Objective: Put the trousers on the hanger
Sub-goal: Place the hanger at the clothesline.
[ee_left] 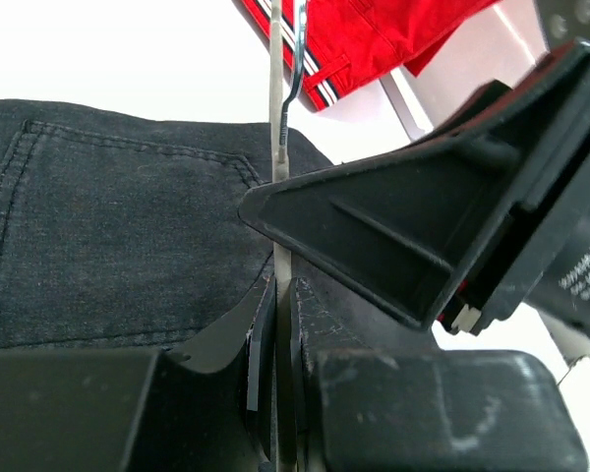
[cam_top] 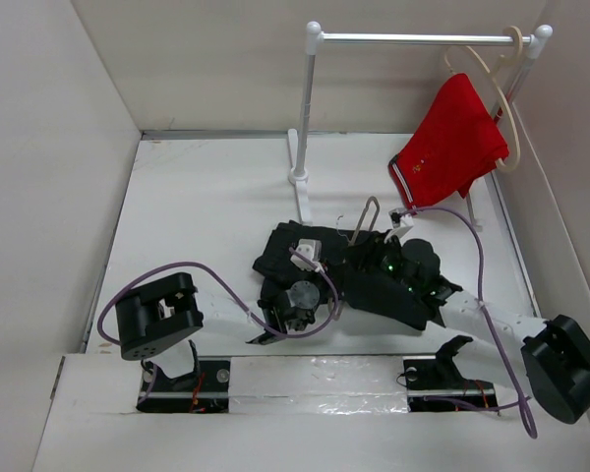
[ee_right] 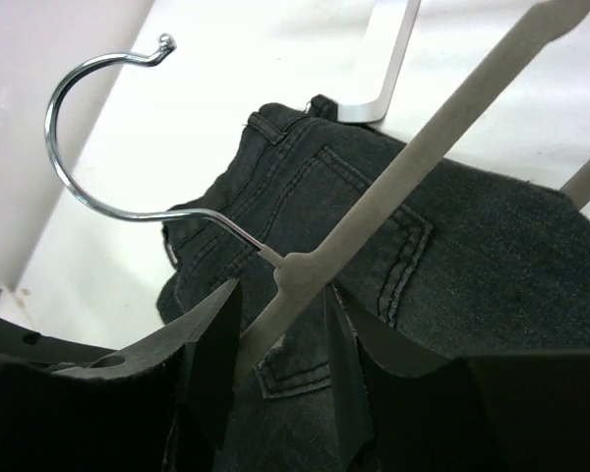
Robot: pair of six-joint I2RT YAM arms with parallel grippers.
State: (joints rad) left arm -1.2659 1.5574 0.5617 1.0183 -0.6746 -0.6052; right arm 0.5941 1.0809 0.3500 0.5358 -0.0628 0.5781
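Currently the left gripper (ee_left: pixel 275 334) is at the middle of the table (cam_top: pixel 206 206). Its fingers are closed almost to touching, and they pinch the thin grey bar of the hanger (ee_right: pixel 393 177) edge-on.

Under and to the left of it lie the trousers (ee_left: pixel 108 226), bunched in a dark heap with a back pocket facing up. They rest on the table near the foot of the rail (cam_top: pixel 413 39). They are already draped over the lower bar of the hanger, which is held above the table.

To the right, the right gripper (ee_right: pixel 282 295) sits just beside the left one. Its fingers are narrowed around the hanger's neck where the wire joins the bar. They are still closing and do not grip it yet. At far right, the red shorts (cam_top: pixel 452 143) hang from the rail, well apart from the work.

I see three risks from here:
- **Crowding:** the two grippers are so close on one slim hanger that a small misaligned move could twist it out of a pinch or knock the fingers together.
- **Empty hand:** if one hand lets go, the hanger may swing.
- **Cloth:** the soft fabric may slide off the bar if it is draped unevenly
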